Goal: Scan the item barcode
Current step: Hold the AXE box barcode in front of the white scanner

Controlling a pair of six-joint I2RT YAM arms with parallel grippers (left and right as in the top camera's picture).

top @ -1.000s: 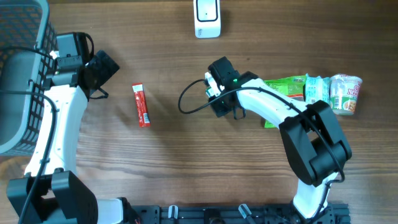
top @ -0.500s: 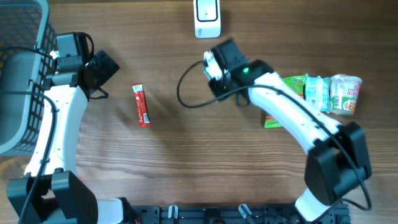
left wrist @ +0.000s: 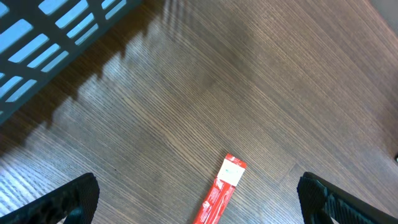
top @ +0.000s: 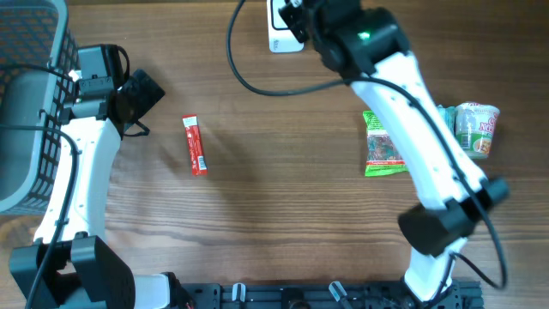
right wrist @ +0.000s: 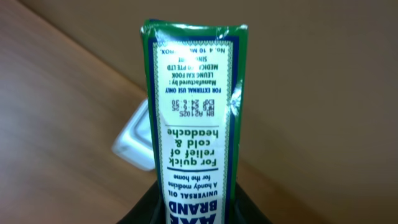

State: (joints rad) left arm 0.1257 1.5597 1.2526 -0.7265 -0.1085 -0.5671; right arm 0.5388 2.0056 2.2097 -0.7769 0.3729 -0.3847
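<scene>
From my station, the right gripper (top: pixel 298 15) is at the far edge of the table (top: pixel 257 223), right by the white scanner (top: pixel 279 40). On the right wrist camera its dark fingers (right wrist: pixel 148 210) are clamped on the lower end of a narrow box (right wrist: pixel 193 118), one on each side, and the box sticks straight out away from the camera.

The box is green at its edges and top, with a dark blue border around a white panel framed by a fine green pattern. The print reads upside down to me: green script saying "For quick relief of cold & headache", then "UNIVERSAL OIL" and part of a brand name in bold blue near the fingers. The smaller lines near the far end look like maker and batch details, though they are too fine for me to read with confidence. The scanner sits behind the box, partly hidden by it; I cannot tell whether the two touch.

The left gripper (top: pixel 141 93) hangs beside the grey basket (top: pixel 26 112) with its fingers (left wrist: pixel 68 199) spread wide and nothing between them. A red sachet (top: pixel 195 144) lies flat on the wood near it. Off to the right are a green packet (top: pixel 382 144) and a noodle cup (top: pixel 476 129).
</scene>
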